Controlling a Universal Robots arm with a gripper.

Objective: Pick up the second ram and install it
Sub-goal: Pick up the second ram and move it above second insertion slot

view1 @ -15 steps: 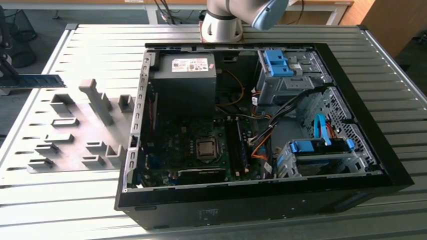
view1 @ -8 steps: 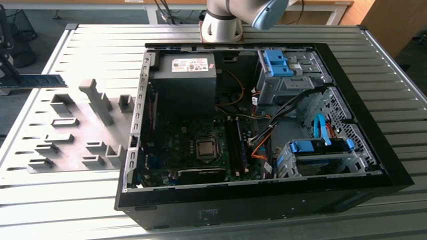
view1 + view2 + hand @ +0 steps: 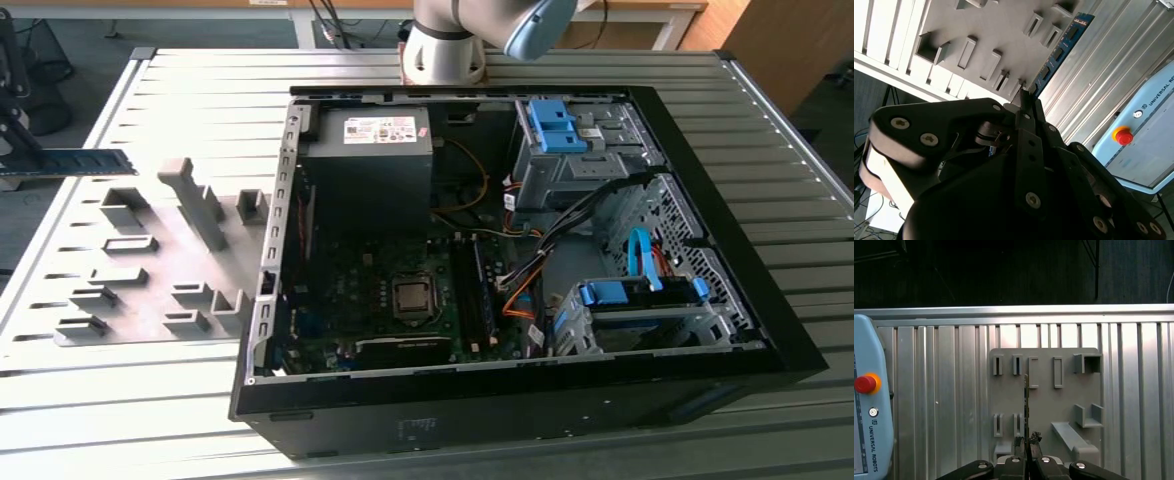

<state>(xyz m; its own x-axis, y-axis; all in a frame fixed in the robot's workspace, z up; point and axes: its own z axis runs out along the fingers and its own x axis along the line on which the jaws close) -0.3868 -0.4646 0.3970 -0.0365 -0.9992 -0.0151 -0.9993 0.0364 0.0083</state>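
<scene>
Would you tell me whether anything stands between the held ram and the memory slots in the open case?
The gripper is shut on the second ram. The case's side wall stands between it and the memory slots, which look uncovered, with cables close beside.

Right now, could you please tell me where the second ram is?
The second ram is at the exterior view's far left, held by the gripper over the grey fixture plate, outside the open computer case.

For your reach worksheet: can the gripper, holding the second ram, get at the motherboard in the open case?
Probably yes: the gripper holds the second ram, the case is open on top, and the motherboard lies uncovered.
</scene>
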